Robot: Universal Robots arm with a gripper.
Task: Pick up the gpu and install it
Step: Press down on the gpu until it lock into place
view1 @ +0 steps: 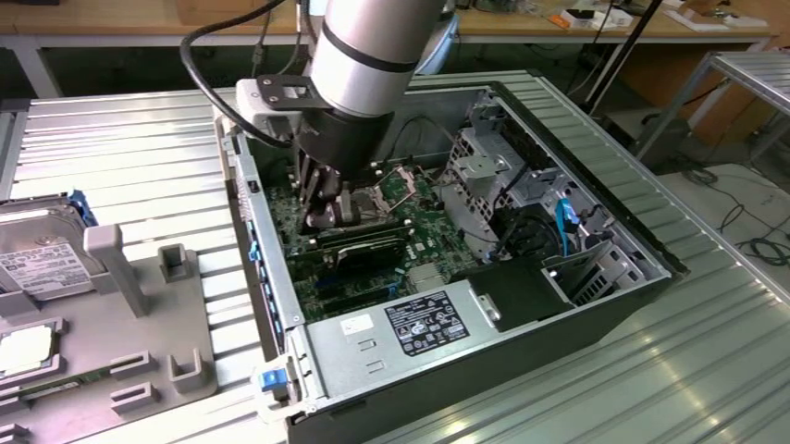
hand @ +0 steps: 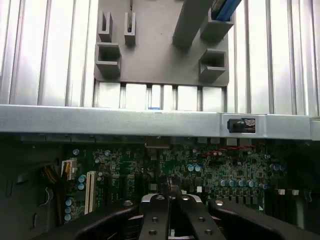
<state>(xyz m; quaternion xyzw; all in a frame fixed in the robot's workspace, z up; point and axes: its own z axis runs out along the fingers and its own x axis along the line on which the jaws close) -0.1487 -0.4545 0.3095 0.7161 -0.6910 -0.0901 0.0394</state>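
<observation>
Your grey, silver-jointed arm [view1: 364, 65] is reaching down into the open black computer case [view1: 617, 222]; its black gripper [view1: 331, 211], fingers pressed together, is moving beside the green-board gpu [view1: 358, 245] seated on the motherboard [hand: 220, 167].

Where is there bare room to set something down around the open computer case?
Bare ribbed tabletop lies between the grey fixture tray and the computer case, and past the case on the exterior view's right. Inside the case, around the end effector, it is crowded.
</observation>
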